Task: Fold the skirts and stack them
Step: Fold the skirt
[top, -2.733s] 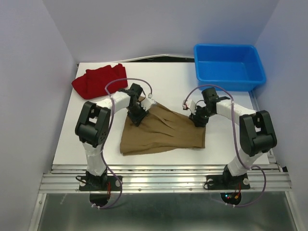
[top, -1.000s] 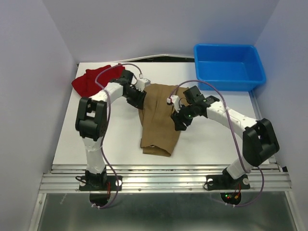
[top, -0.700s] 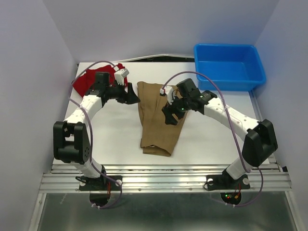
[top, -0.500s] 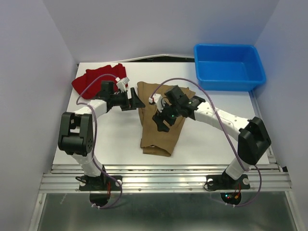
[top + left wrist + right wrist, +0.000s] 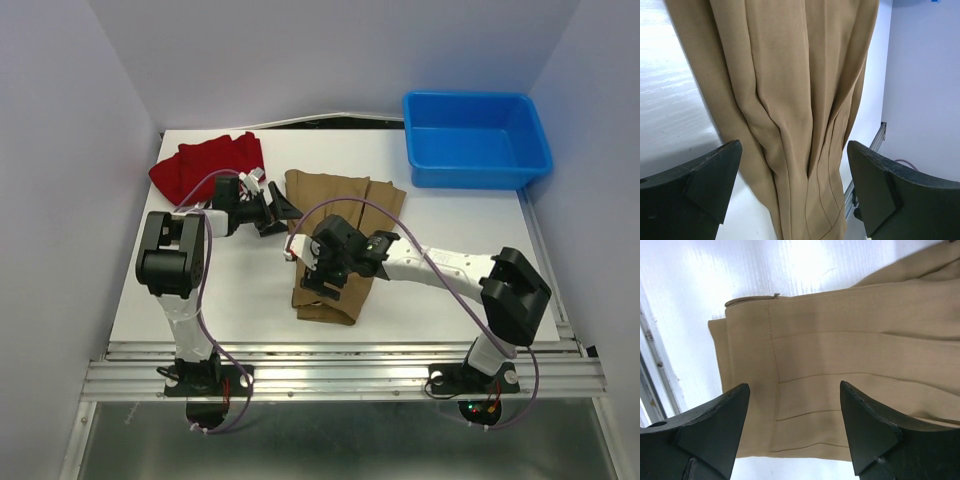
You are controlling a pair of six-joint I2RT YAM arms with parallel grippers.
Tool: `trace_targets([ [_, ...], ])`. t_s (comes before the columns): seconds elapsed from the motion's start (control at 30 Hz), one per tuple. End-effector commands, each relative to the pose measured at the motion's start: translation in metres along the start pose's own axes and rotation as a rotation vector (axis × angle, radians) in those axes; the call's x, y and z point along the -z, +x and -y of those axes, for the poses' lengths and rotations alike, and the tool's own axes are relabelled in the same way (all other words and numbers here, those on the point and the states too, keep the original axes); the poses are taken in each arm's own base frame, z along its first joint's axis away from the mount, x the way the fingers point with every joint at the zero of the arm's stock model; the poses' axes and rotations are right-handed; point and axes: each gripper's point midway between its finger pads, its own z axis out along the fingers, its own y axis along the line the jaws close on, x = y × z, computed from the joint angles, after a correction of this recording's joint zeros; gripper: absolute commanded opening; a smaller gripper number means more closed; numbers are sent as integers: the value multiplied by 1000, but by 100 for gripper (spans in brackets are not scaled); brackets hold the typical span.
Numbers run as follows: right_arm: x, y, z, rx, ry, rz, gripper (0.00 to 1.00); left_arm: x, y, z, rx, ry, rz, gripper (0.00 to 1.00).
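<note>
Under the gaping right claw (image 5: 312,282), beside the gaping left claw (image 5: 284,208), lies the tan skirt (image 5: 342,203).

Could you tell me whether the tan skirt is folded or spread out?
Folded: the tan skirt lies as a narrow, layered strip.

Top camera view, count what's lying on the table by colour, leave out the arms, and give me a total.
Red: 1, the red skirt
Tan: 1, the tan skirt
Blue: 1, the blue bin
Total: 3
</note>
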Motion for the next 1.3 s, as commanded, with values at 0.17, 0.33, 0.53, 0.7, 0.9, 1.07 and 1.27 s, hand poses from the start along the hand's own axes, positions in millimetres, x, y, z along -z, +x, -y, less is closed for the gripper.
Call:
trace_targets([
  [0.17,-17,-21,-13,45,-29,85,81,-11,-13,0,3,46,12,99],
  [0.33,-24,-23,-33,58,-79,87,81,-9,-12,5,-5,54,13,99],
  [0.53,-39,-14,-46,82,-90,57,80,-6,-7,8,-6,52,12,98],
  [0.7,-53,-5,-51,91,-106,41,79,-7,-6,8,-8,54,11,98],
  [0.9,-65,13,-51,94,-97,3,63,0,-2,15,-19,60,18,98],
  [1.07,-65,16,-45,92,-58,4,34,1,-2,18,-28,65,22,98],
  [1.27,-55,3,-42,81,-44,34,20,1,-3,28,-50,83,22,99],
])
